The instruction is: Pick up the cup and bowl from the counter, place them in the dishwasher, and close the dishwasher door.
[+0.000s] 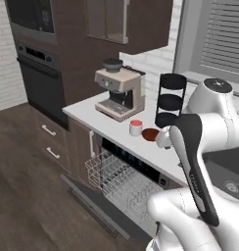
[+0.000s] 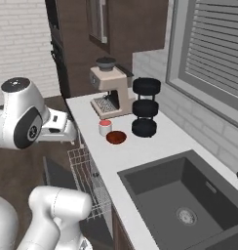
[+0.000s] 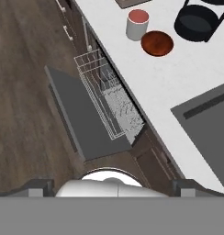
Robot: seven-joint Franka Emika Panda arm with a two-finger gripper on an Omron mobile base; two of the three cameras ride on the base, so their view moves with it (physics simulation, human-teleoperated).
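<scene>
On the counter [image 2: 165, 141], near its front edge, the cup [image 3: 137, 24] and bowl [image 3: 157, 43] sit just beside each other — we judge both reachable from above the dishwasher door [image 3: 81, 117], which lies fully down with the rack [image 3: 111, 103] pulled out to receive them. Gripper state: open and empty — its fingertips show wide apart at the bottom corners of the hand view.

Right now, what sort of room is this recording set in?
A rendered home kitchen, most likely: a white counter with an inset dark sink, an open dishwasher with its rack pulled out, and an espresso machine by a wall oven.
</scene>
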